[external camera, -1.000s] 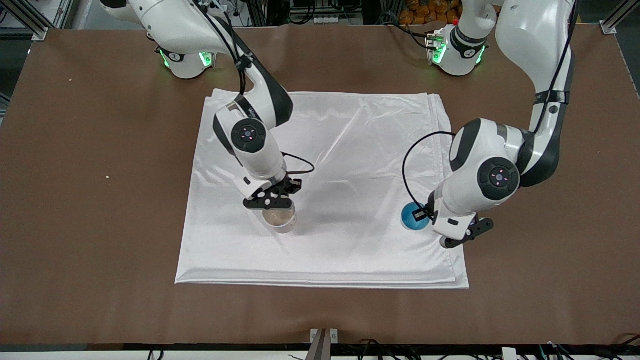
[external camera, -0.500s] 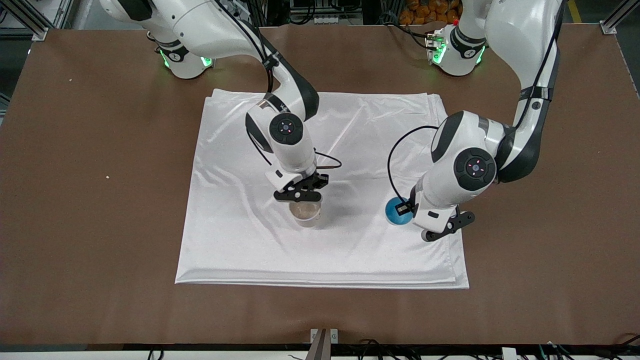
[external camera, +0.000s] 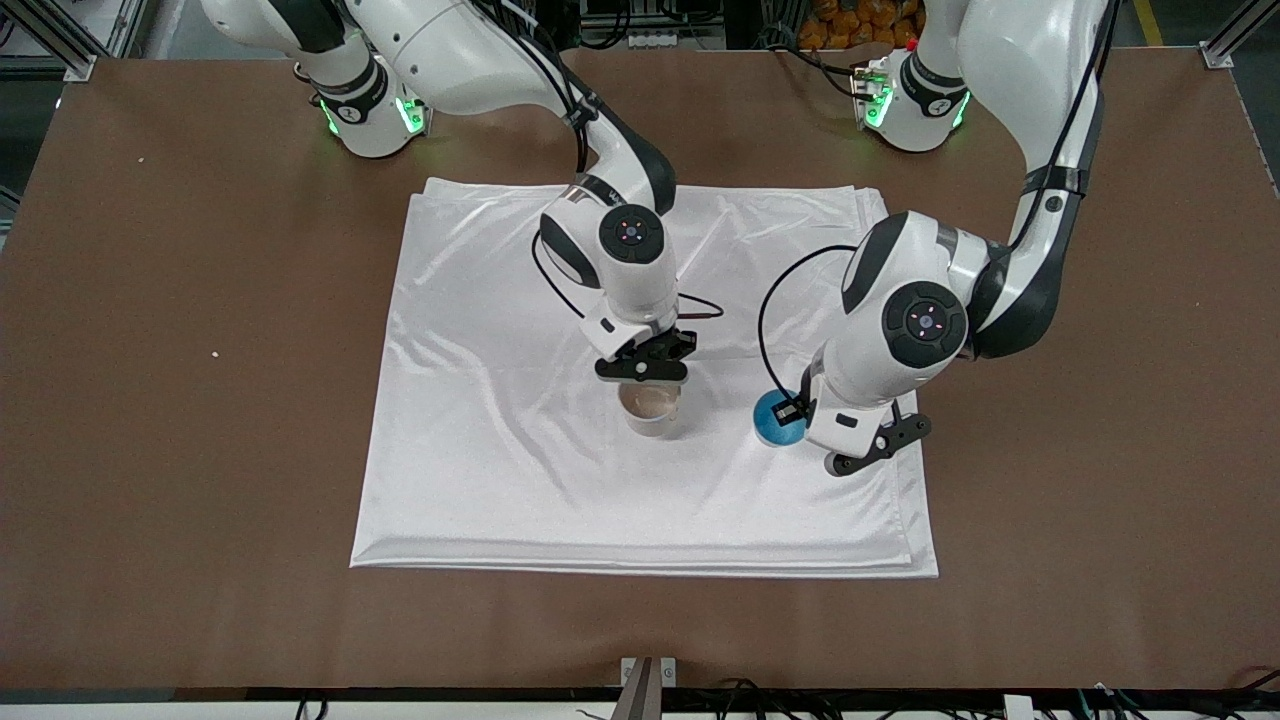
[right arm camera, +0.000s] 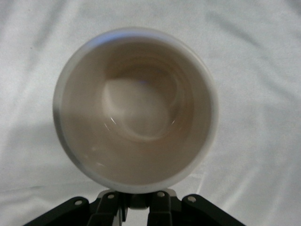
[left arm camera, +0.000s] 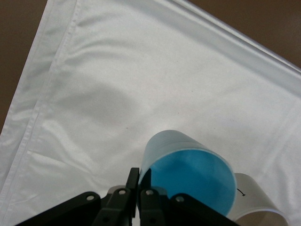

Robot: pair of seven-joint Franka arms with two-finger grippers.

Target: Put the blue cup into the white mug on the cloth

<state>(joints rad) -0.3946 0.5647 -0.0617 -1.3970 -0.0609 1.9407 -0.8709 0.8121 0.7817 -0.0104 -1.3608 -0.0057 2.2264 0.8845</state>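
Note:
The white mug (external camera: pixel 652 408), cream inside, hangs from my right gripper (external camera: pixel 645 373), which is shut on it at the rim, over the middle of the white cloth (external camera: pixel 480 450). The right wrist view looks straight down into the mug (right arm camera: pixel 136 108) above my right gripper (right arm camera: pixel 139 201). My left gripper (external camera: pixel 796 411) is shut on the wall of the blue cup (external camera: pixel 777 419), held over the cloth beside the mug, toward the left arm's end. In the left wrist view the tilted cup (left arm camera: pixel 188 176) sits by my left gripper (left arm camera: pixel 139 188), with the mug's rim (left arm camera: pixel 257 203) just past it.
The cloth lies on a brown table (external camera: pixel 200 400) and shows wrinkles around both grippers. A black cable loops from each wrist over the cloth. A small metal bracket (external camera: pixel 648 672) sits at the table's edge nearest the front camera.
Both arms have moved toward each other over the cloth. The right gripper carried the mug toward the left arm's end; the left gripper carried the blue cup toward the mug.

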